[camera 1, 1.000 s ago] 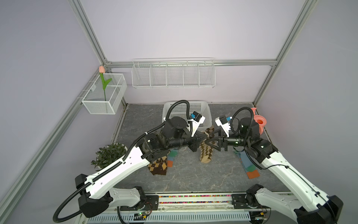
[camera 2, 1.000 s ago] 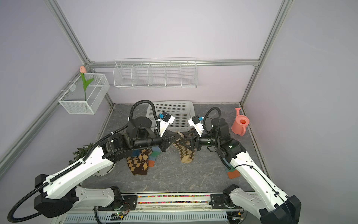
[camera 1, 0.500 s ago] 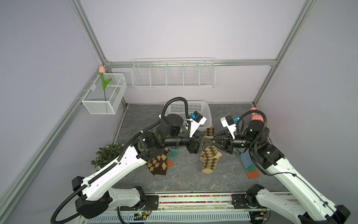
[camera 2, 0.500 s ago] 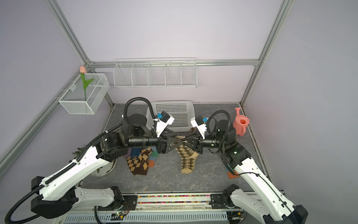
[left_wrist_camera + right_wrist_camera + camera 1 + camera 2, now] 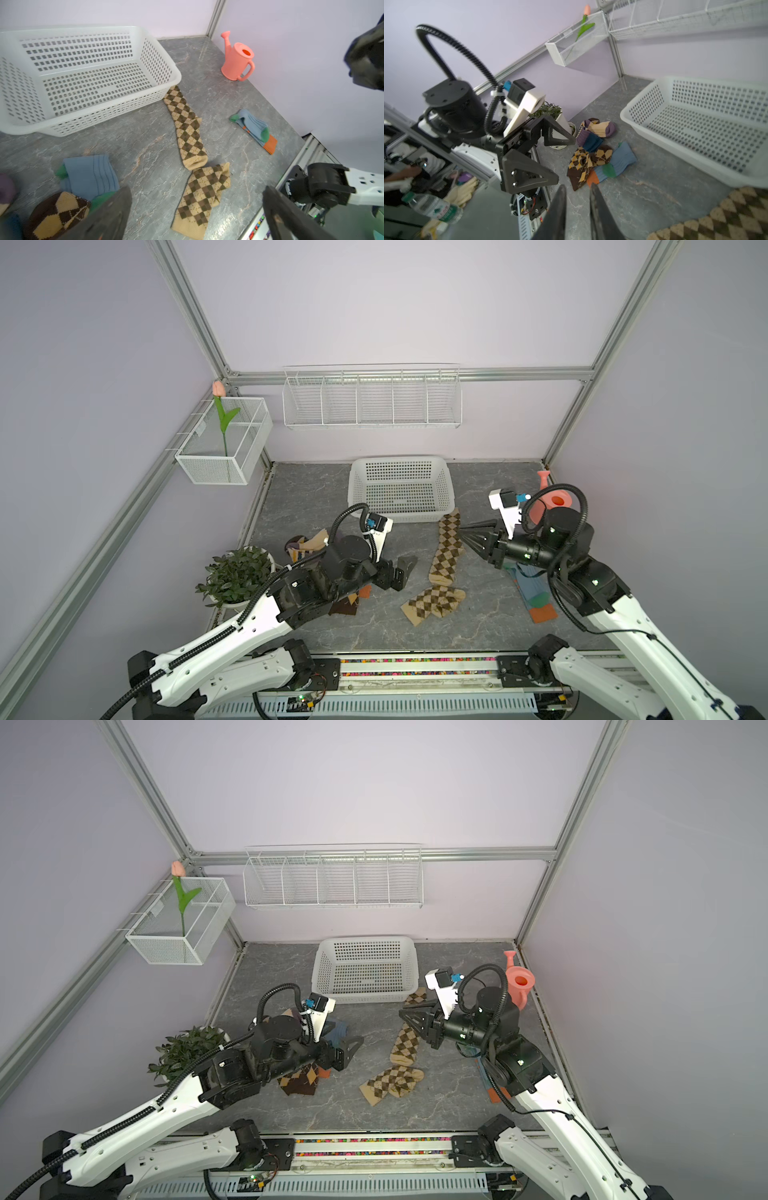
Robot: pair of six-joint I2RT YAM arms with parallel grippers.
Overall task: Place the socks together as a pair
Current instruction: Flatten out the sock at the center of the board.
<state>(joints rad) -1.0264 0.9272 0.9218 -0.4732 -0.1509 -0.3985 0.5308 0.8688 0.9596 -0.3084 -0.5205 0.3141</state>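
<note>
Two tan-brown argyle socks lie mid-table. One (image 5: 446,551) (image 5: 405,1042) (image 5: 187,128) stretches out from the basket's front corner. The other (image 5: 434,603) (image 5: 390,1082) (image 5: 202,197) lies crumpled at its toe end. My left gripper (image 5: 401,572) (image 5: 347,1050) (image 5: 196,189) hangs wide open and empty, left of both. My right gripper (image 5: 464,533) (image 5: 405,1009) (image 5: 577,187) hovers by the stretched sock's upper part, jaws slightly apart with nothing between them. More socks are piled by the left arm: dark argyle (image 5: 583,164), blue-grey (image 5: 89,172), striped (image 5: 598,131). Another blue-grey sock (image 5: 254,128) lies under the right arm.
A white perforated basket (image 5: 401,489) stands at the back centre. A pink watering can (image 5: 555,502) sits in the back right corner and a potted plant (image 5: 235,576) at the left edge. Wire shelves hang on the back and left walls.
Both grippers met over a tan argyle sock mid-table a second ago. They have let go and drawn apart, left arm leftward, right arm rightward. The sock now lies crumpled on the table.
</note>
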